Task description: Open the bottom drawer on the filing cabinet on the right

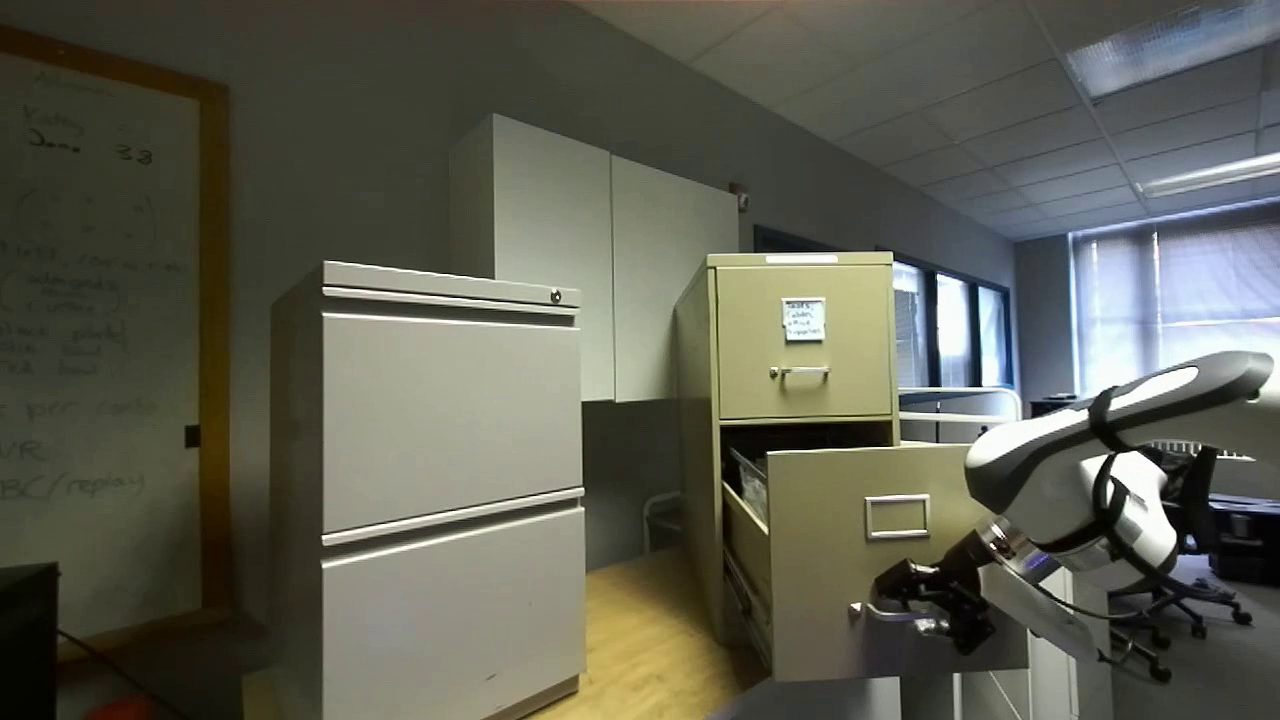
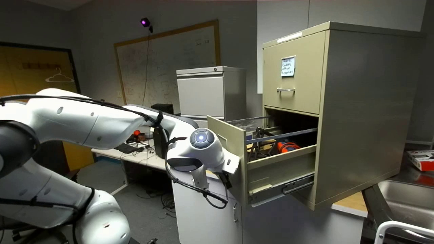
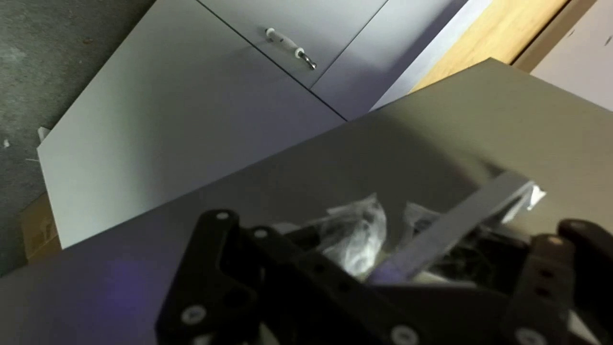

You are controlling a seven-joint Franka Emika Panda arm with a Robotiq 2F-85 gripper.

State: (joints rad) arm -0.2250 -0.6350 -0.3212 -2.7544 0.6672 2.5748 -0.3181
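Pulling the bottom drawer point(image 1: 840, 570) open is, as we judge it, the step in hand, and it looks only partly along: the plain front stands out from the filing cabinet point(image 2: 359, 115), lower than the upper drawer point(image 1: 850, 350) with its white paper sheet point(image 1: 803, 318). That upper drawer sits flush. Behind the plain front we see inside, where an orange item point(image 2: 288, 147) and some spindly dark gear point(image 2: 259, 142) lie, and the slide point(image 2: 295, 185) shows along the side.

The gripper point(image 1: 928, 603) is at the handle point(image 1: 888, 613), low on the front, below the label frame point(image 1: 897, 499). Whether it pinches the bar or only hooks it we cannot tell: the wrist view is dim and blurred. The arm point(image 2: 112, 130) reaches in from in front of the cabinet.

If we want more opening, the next move calls for a straight pull along the slide, without twisting the handle. If this suffices, we should free the handle and back away without nudging the drawer in. Farther out, the grey two-drawer cabinet point(image 1: 450, 430) stands apart across a strip of wooden counter point(image 1: 640, 600), so we expect no hindrance from it.
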